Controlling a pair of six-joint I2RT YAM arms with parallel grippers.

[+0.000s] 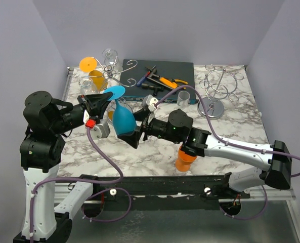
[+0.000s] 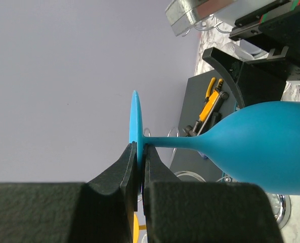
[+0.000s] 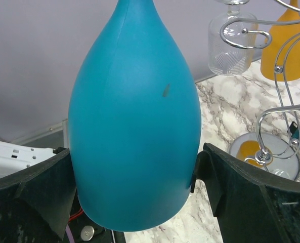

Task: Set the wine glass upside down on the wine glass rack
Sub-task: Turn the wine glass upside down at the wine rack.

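Legible markings: none.
No text, label, brand, number or sign can be read in any view.

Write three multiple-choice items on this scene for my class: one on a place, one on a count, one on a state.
1. Where does the left gripper clamp the blue wine glass?
A. the bowl
B. the foot
C. the rim

2. How many wire racks show in the top view?
A. one
B. two
C. four

3. How do the right gripper's jaws stand?
A. shut on the stem
B. shut on nothing
C. open, one on each side of the bowl

Answers:
1 B: the left wrist view shows the flat foot pinched edge-on.
2 B: there is a rear-left rack and a rear-right rack.
3 C: the right wrist view shows the jaws wide apart, flanking the bowl.
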